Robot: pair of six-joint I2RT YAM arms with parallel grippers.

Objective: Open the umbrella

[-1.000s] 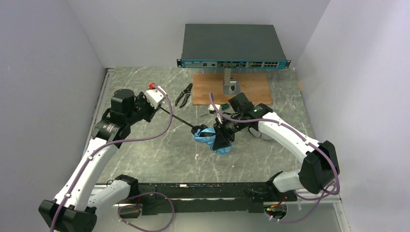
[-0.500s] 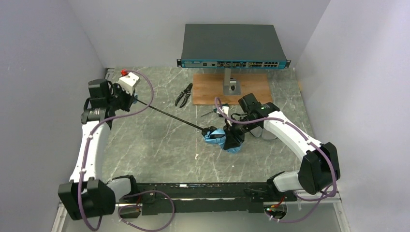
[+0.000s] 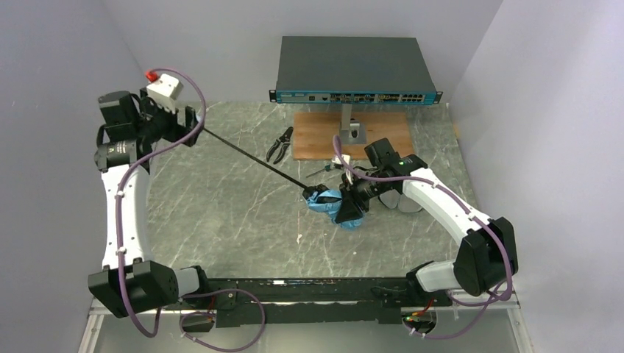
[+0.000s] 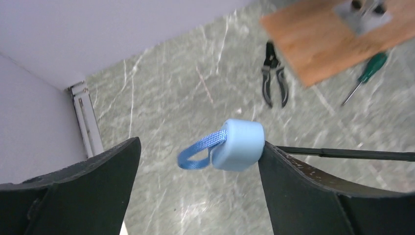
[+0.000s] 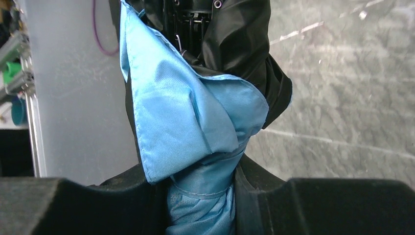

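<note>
Left gripper (image 4: 198,159): jaws now wide apart. The pale-blue handle (image 4: 238,145) sits between them, against the finger at frame right and not clamped. The strap (image 4: 195,152) hangs loose.

Change over the last second: the left arm has swung to the upper left of the top view and drawn the shaft (image 3: 250,154) out long, then let go its pinch.

Right gripper (image 5: 205,196): closed on the umbrella (image 3: 331,202) at its bundled end, centre of the tabletop (image 3: 221,220).

Judgement: shaft extended, but the canopy (image 5: 195,112) is still bunched, so not yet open.

Around:
- Pliers (image 3: 279,144) lie just beyond the shaft line.
- Screwdriver (image 4: 367,73) lies beside the wooden board (image 3: 383,136).
- The network switch (image 3: 353,70) stands behind.
- The left wall (image 3: 66,73) is close to the left arm, leaving little room to pull further.
</note>
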